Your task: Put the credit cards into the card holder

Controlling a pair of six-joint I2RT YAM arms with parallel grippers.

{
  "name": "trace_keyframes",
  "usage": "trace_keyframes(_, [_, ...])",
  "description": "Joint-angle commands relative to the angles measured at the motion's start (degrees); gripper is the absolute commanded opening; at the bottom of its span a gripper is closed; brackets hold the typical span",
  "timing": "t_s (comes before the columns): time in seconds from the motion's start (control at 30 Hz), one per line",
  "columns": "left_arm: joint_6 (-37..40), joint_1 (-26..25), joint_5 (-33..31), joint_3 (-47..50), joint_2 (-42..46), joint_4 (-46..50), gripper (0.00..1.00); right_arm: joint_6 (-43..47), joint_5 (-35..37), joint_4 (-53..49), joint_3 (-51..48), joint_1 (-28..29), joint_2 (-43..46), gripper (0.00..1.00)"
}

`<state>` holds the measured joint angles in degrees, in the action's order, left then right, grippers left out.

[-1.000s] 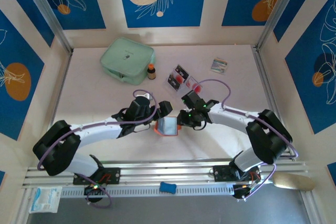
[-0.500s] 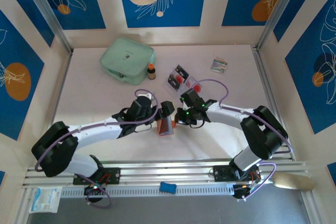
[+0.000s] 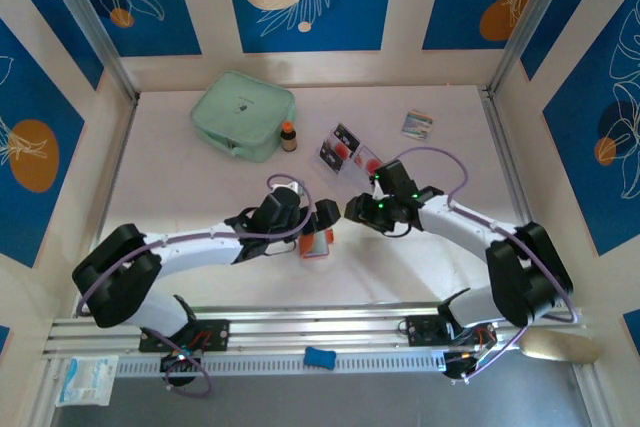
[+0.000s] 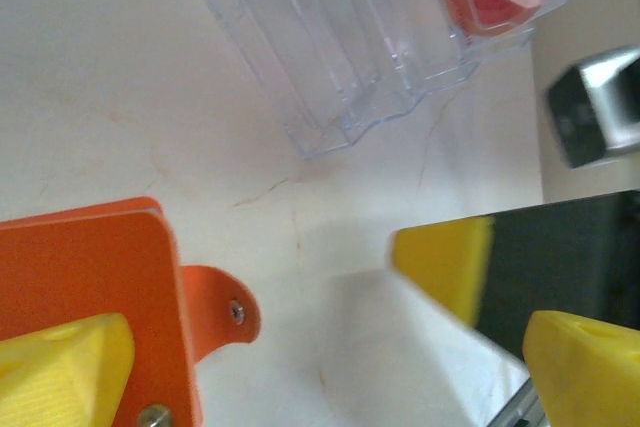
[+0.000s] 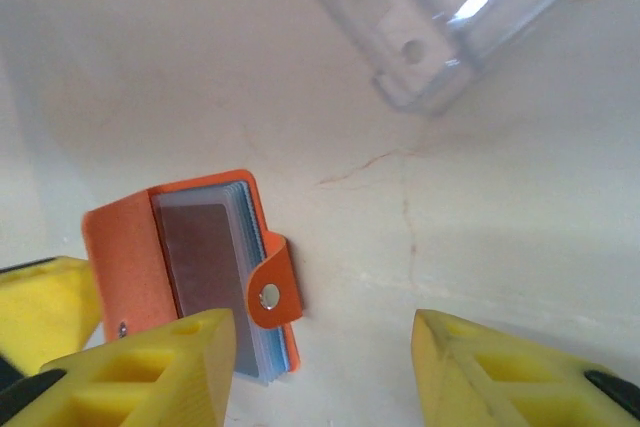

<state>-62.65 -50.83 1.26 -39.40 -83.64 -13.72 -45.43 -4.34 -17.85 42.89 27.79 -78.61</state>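
From my seat, the tabletop has the mint pouch at 11 o'clock, well clear of the work. Both arms meet low of centre.

The left pincer stands wide, one finger against the holder's orange cover and the other well apart from it, so it grips nothing. The right pincer is also parted with only bare surface between its fingers, and the holder lies at its 9 o'clock.

The clear stand sits at 1 o'clock from the holder, near but not touching. The holder rests at 6 o'clock on the tabletop with its grey inside showing and its snap tab curled over one edge. The cards are in the stand, none yet moved.

As I judge it, the step is to steady the holder open and fetch a card. I'd close the left on the orange cover alone, never the sleeves, and keep the grey side up. Then I'd send the right toward 1 o'clock and pinch one card by its free edge without nudging the stand. I'd steer clear of the striped packet at 2 o'clock.
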Motion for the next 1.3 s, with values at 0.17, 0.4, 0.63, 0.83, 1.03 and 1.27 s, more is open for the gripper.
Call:
trace_keyframes(0.17, [2.35, -2.83, -2.9, -3.9, -4.61, 6.91, 1.0, 2.57, -2.16, -8.14, -2.03, -5.31, 7.15, 0.51])
trace_keyframes(0.4, [7.13, -4.93, -3.27, -9.68, -9.96, 14.55, 1.0, 2.85, -3.64, -9.2, -2.03, -5.95, 7.64, 0.51])
trace_keyframes(0.63, [15.27, -5.86, -5.77, -16.94, -14.61, 28.1, 1.0, 3.07, -4.0, -9.43, -1.41, -6.03, 6.54, 0.51])
trace_keyframes(0.83, [20.91, -5.93, -5.35, -19.74, -16.43, 33.26, 1.0, 2.04, -2.08, -10.26, -1.85, -6.0, 7.5, 0.5])
trace_keyframes(1.03, [24.73, -5.77, -4.78, -20.19, -14.22, 32.98, 1.0, 0.03, -1.9, -9.05, -3.26, -5.95, 8.18, 0.5])
trace_keyframes(1.27, [29.04, -4.01, -1.91, -25.06, -11.04, 33.04, 1.0, -0.36, -0.87, -9.74, -2.73, -5.22, 8.77, 0.5])
